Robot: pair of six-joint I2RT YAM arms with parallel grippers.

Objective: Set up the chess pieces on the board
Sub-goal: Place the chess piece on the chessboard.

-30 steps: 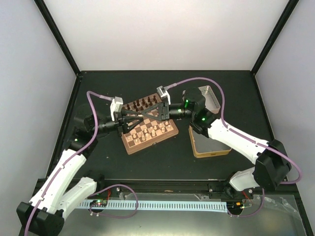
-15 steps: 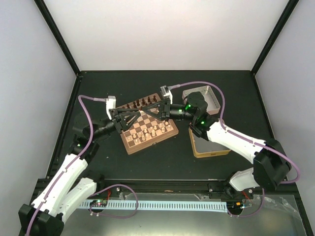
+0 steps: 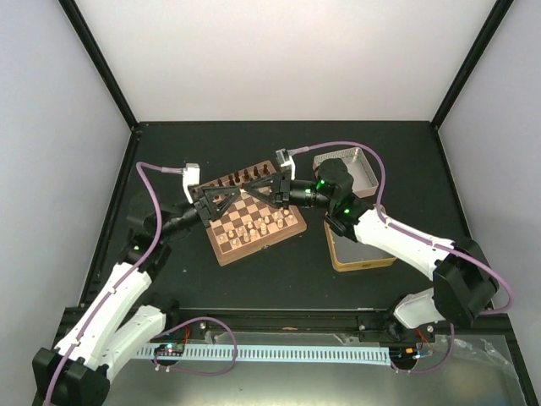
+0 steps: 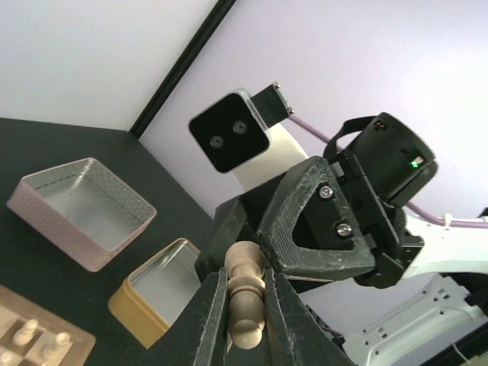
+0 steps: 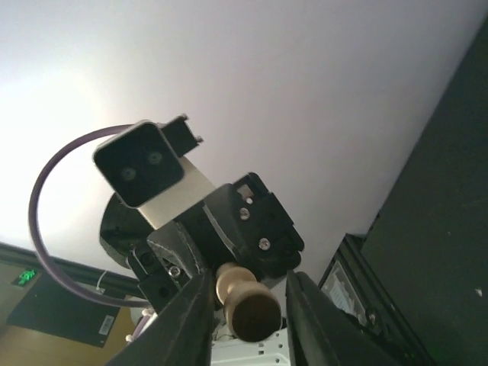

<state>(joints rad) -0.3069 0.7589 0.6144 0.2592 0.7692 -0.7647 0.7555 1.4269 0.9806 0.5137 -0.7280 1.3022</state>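
Clamping my left gripper (image 4: 245, 274) on a pale chess piece (image 4: 248, 324) above the board (image 3: 292, 227); my right gripper (image 5: 248, 280) stands slightly apart around it

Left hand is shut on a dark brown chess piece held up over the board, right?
Not quite. The left hand is shut on a pale cream chess piece, not a dark brown one; the left wrist view shows it. It is held up over the board.
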